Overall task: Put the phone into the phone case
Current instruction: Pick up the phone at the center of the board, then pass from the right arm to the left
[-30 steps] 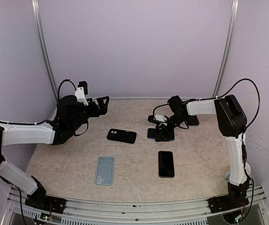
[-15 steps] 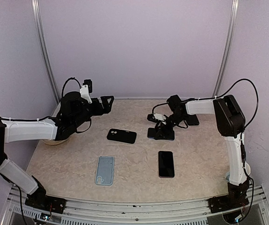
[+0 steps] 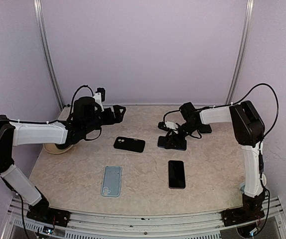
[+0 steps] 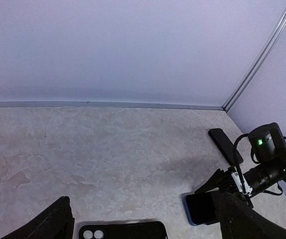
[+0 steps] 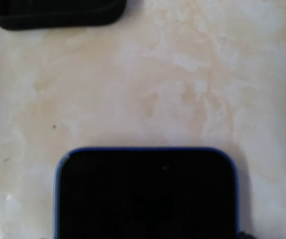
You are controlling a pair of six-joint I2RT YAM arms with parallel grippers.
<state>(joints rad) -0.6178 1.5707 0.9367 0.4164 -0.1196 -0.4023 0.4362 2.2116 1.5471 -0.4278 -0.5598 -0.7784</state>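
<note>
Insertion has not been started: the blue-edged phone [image 3: 171, 144] is seen flat on the desk [image 3: 213, 164], apart from the black phone case [image 3: 129, 144] at its 9 o'clock. The right gripper [image 3: 173, 140] is positioned over the phone, and whether it is grasped cannot be told; the left gripper [image 3: 117, 111] is spread wide and empty

left arm [image 3: 38, 133], right arm [image 3: 251, 169]: white links, black joints, looping black cables.

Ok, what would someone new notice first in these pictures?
The right gripper sits low over a blue-edged phone at the far middle of the table. Left of it lies a black case, with the left gripper open farther back. Nearer the arms lie a pale blue case and a black phone.
</note>
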